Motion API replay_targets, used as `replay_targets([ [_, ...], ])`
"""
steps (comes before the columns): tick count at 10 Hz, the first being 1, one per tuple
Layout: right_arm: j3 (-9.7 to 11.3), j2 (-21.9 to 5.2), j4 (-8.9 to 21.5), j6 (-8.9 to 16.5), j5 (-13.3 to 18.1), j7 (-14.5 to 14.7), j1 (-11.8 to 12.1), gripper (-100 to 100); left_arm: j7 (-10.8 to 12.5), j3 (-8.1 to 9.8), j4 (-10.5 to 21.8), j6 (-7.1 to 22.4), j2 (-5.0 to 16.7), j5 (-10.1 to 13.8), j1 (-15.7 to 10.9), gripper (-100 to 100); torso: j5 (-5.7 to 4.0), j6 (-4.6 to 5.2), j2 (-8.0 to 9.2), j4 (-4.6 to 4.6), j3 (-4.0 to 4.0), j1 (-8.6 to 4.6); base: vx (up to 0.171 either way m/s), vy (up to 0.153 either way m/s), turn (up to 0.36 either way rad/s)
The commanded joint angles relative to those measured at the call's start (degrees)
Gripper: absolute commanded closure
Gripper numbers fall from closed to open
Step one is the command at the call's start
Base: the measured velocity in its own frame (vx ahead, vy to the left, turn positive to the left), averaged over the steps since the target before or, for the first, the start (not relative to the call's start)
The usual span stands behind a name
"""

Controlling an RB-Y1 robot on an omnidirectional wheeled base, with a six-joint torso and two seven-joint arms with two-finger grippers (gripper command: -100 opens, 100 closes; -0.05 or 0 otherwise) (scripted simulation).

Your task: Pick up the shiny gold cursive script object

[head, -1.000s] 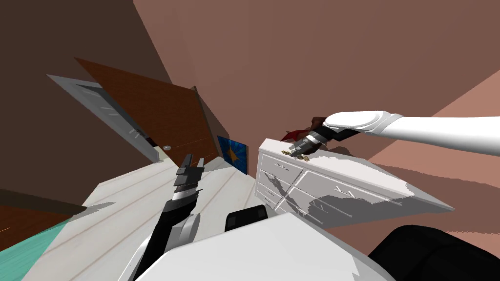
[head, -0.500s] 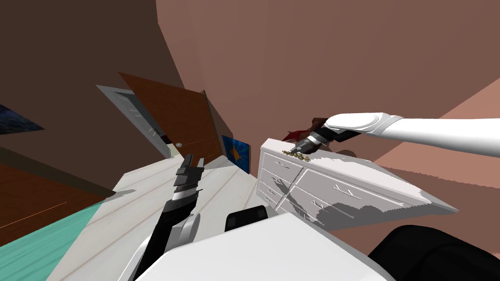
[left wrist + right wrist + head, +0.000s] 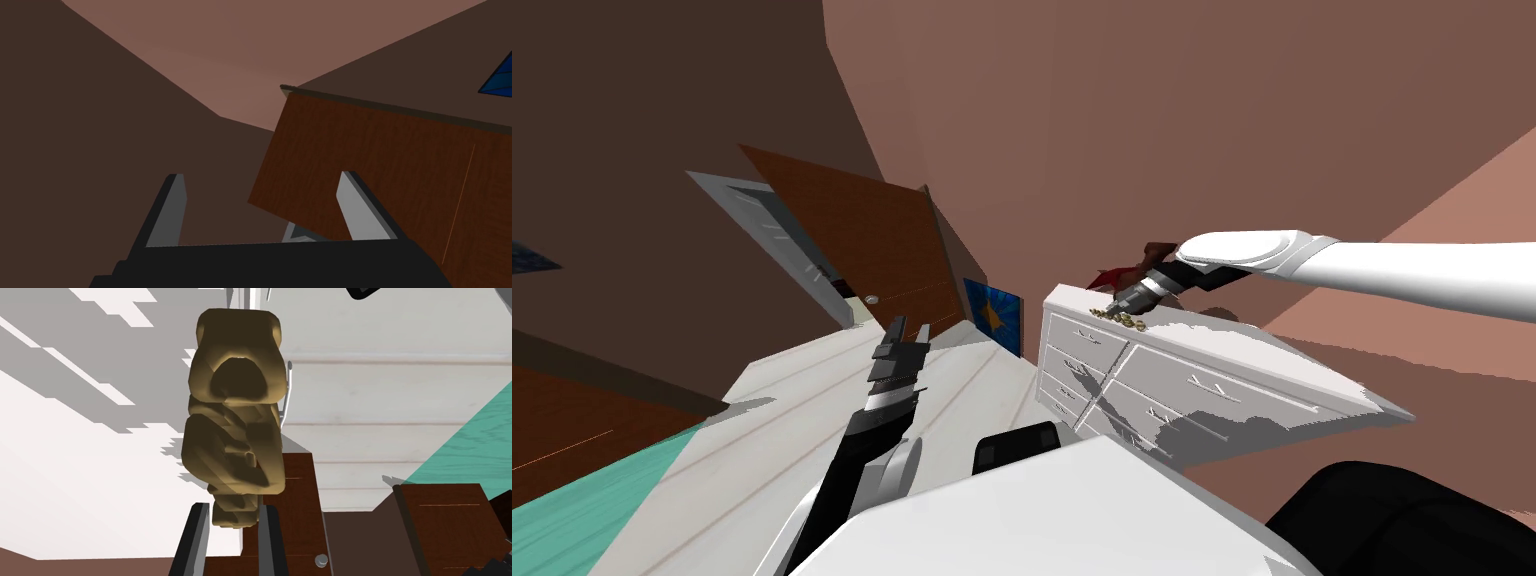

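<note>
Two fingers of the right gripper (image 3: 232, 511) are pinched on the thin end of the gold script (image 3: 232, 433), likely the only part narrow enough. It is seen at the corner of the dresser (image 3: 1252, 345). Meanwhile the left gripper (image 3: 261, 176) is held spread, idle.

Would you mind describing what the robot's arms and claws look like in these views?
The right forearm is smooth, rounded white, ending in a dark wrist with silver rings. The left forearm is black with a grey band. The left claw and right claw each have two thin, light grey blade fingers on a black box.
</note>
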Motion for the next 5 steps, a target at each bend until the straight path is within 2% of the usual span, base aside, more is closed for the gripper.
replay_targets([
  [1, -0.33, -0.34, -0.91, -0.44, -0.55, 0.59, -0.1, 100, 0.0, 0.0, 0.0, 0.0, 0.0, 0.0, 0.0, 0, 0.0, 0.0, 0.0, 0.0, 0.0, 0.0, 0.127, -0.021, -0.349],
  [3, -1.75, -0.41, -3.66, -2.05, -1.01, 1.25, -0.9, 100, 0.0, 0.0, 0.0, 0.0, 0.0, 0.0, 0.01, 0, 0.0, -0.03, -0.36, -0.08, -0.21, -0.01, 0.184, -0.006, -0.387],
  [4, -2.1, -0.43, -4.35, -2.46, -1.13, 1.41, -1.1, 100, 0.0, 0.0, 0.0, 0.0, 0.0, 0.0, 0.01, 0, 0.02, -0.06, -0.5, -0.14, -0.31, 0.06, 0.149, 0.021, -0.258],
  [5, -1.81, -0.61, -3.48, -2.22, -1.22, 1.37, -0.96, 100, 0.0, 0.0, 0.0, 0.0, 0.0, 0.0, 0.0, 0, 0.01, -0.13, -0.46, -0.16, -0.3, 0.11, 0.054, 0.014, -0.04],
])
